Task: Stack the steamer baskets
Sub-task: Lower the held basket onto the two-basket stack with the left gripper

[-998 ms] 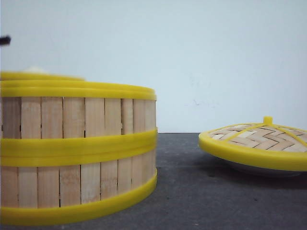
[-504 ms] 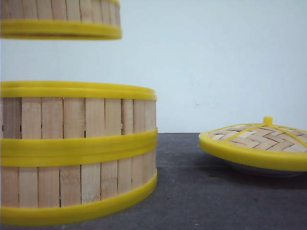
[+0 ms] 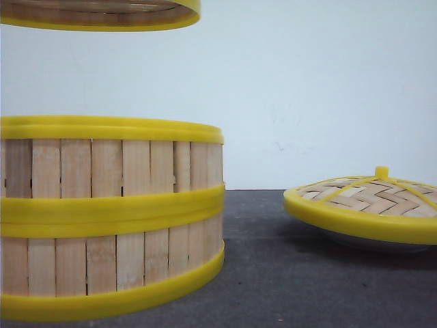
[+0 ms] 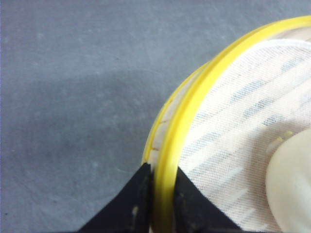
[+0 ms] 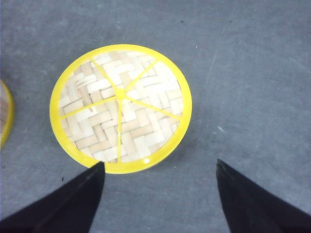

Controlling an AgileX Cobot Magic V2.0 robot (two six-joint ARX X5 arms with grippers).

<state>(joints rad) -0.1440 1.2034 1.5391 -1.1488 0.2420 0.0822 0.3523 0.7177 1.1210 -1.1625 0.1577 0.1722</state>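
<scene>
Third steamer basket (image 3: 102, 15) rises above a stack of two

Half a second earlier the lifted basket showed its slatted wall in the front view; now only its lower yellow ring remains in frame, higher and farther over the two stacked baskets (image 3: 109, 219) on the dark surface (image 3: 273, 287). The left end effector (image 4: 163, 194) is clamped on its rim, a pale bun (image 4: 291, 184) riding inside. The right end effector (image 5: 160, 194) hangs with jaws spread above the woven lid (image 5: 120, 108). Lowering it onto the stack appears to be next.
</scene>
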